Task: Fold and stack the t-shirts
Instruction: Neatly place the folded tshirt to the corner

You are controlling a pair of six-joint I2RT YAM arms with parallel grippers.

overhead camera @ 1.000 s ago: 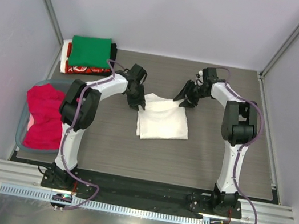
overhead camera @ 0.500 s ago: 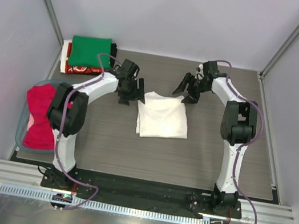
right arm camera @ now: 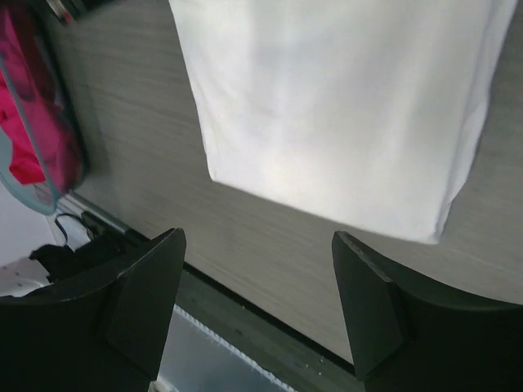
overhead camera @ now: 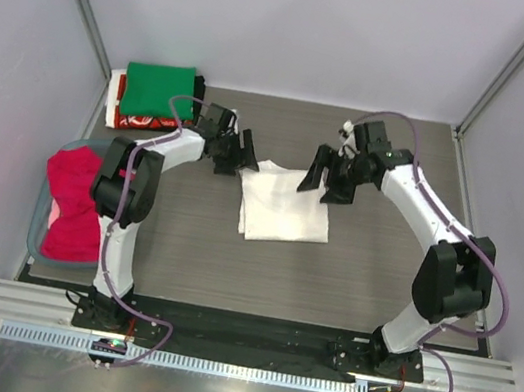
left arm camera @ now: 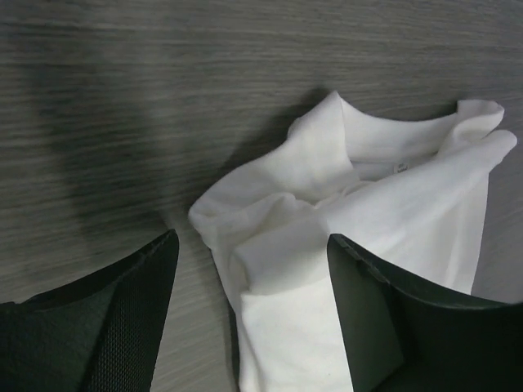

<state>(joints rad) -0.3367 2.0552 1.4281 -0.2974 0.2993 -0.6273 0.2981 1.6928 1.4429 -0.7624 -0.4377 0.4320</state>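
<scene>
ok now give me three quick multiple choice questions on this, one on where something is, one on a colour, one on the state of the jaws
1. The green tee lies:
A) on top of the pile in the far left corner
B) spread in the middle
C) at the near right edge

2. The tee in the tub is:
A) white
B) pink-red
C) black

3. Beside the white tee, the left jaws and the right jaws are:
A) both open, empty
B) both shut on cloth
C) one open, one shut

Answers:
1 A, the top view shows green capping the corner pile.
2 B, pink-red cloth fills the tub.
3 A, both wrist views show them spread wide, gripping nothing.
</scene>
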